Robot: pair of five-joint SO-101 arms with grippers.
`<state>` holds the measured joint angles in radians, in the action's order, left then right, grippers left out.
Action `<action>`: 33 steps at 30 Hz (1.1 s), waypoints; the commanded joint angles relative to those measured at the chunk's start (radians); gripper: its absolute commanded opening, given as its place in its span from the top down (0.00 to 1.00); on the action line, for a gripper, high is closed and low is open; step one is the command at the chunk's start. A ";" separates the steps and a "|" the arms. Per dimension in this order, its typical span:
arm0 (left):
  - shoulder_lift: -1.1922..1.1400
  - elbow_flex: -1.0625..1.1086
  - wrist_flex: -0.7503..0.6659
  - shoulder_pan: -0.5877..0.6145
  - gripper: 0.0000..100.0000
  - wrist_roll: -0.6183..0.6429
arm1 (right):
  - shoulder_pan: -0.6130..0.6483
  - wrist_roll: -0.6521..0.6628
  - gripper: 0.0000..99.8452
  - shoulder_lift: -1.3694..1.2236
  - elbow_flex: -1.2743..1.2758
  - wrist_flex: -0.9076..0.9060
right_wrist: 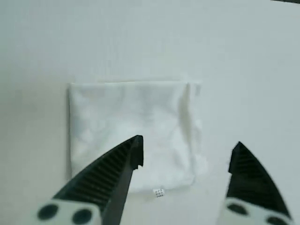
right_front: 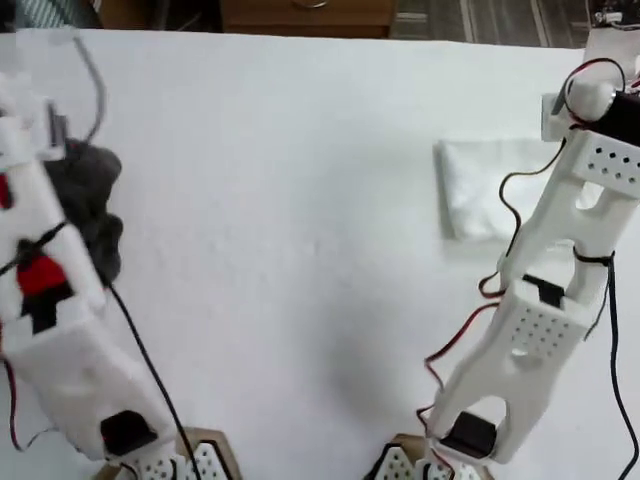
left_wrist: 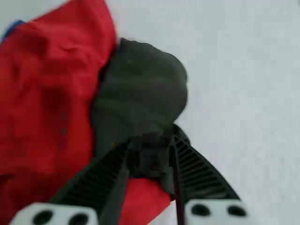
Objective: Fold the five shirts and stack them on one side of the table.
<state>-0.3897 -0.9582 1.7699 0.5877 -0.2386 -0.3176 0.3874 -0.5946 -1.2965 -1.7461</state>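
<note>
Likely a home: wooden cabinet, plank floor behind white table

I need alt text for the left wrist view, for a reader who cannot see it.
The left gripper is nearly shut over a crumpled dark grey shirt, which touches a red shirt on the white table.

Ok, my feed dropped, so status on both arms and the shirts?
Left gripper nearly shut over dark shirt. Right gripper open over folded white shirt. Red shirt bunched against the dark one.
</note>
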 commanded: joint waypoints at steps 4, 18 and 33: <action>0.229 0.206 0.015 0.167 0.87 -0.120 | 0.088 -0.006 0.67 0.407 0.436 -0.022; 0.238 0.371 -0.032 0.367 0.75 -0.201 | 0.294 -0.003 0.67 1.035 1.214 -0.018; 0.133 0.495 0.014 0.384 0.75 -0.368 | 0.217 -0.005 0.67 1.139 1.444 -0.018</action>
<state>-0.2654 -0.4611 1.7361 0.9927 -0.6007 -0.0660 0.3844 0.5086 0.1458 -1.7461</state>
